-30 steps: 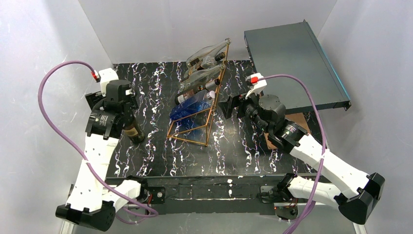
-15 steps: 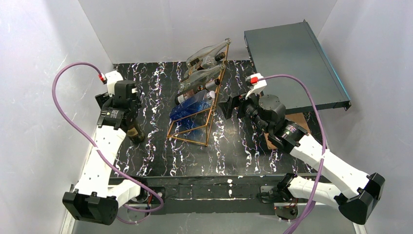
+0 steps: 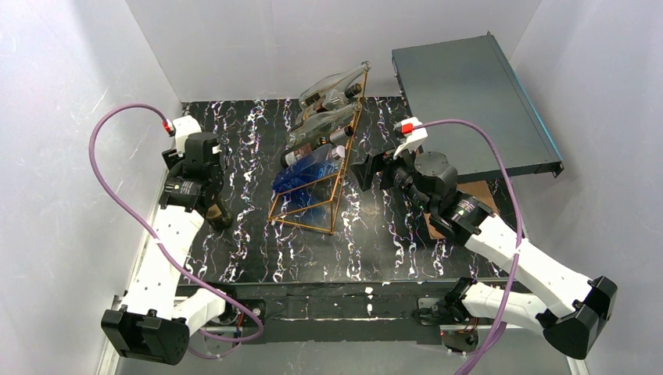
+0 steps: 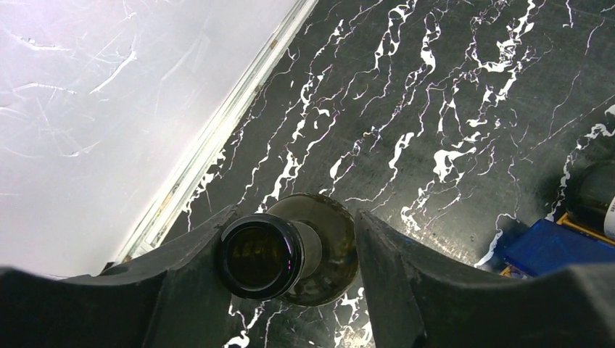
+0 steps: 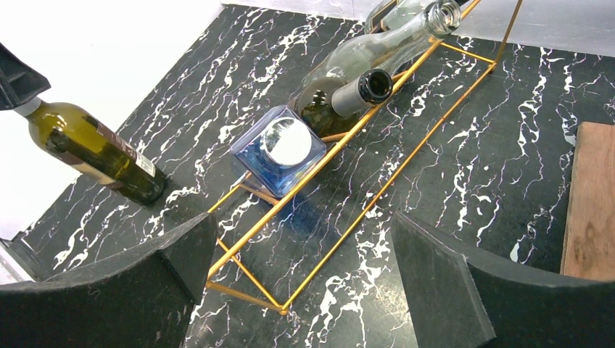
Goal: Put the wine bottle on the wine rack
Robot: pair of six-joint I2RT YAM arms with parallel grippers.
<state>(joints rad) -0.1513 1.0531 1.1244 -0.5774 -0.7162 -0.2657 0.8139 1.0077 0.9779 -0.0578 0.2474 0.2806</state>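
Note:
A dark green wine bottle [image 3: 216, 211] stands upright on the black marble table [image 3: 258, 258] at the left. My left gripper [image 3: 205, 186] is over its top, jaws either side of the neck. In the left wrist view the bottle's mouth [image 4: 259, 255] rests against one finger, while a gap separates the neck from the other finger [image 4: 384, 254]. The copper-gold wine rack [image 3: 302, 226] stands mid-table with clear, dark and blue bottles [image 3: 309, 173] lying on it. My right gripper [image 3: 361, 170] hovers open and empty right of the rack [image 5: 337, 143]; its view also shows the wine bottle [image 5: 94, 148].
A dark flat box [image 3: 469, 101] leans at the back right. A wooden board [image 5: 591, 203] lies on the table under the right arm. White walls close in the left, back and right sides. A purple cable [image 3: 102, 180] loops beside the left arm.
The left arm shifted slightly over the bottle's top and its jaws narrowed around the neck. The right arm has not moved.

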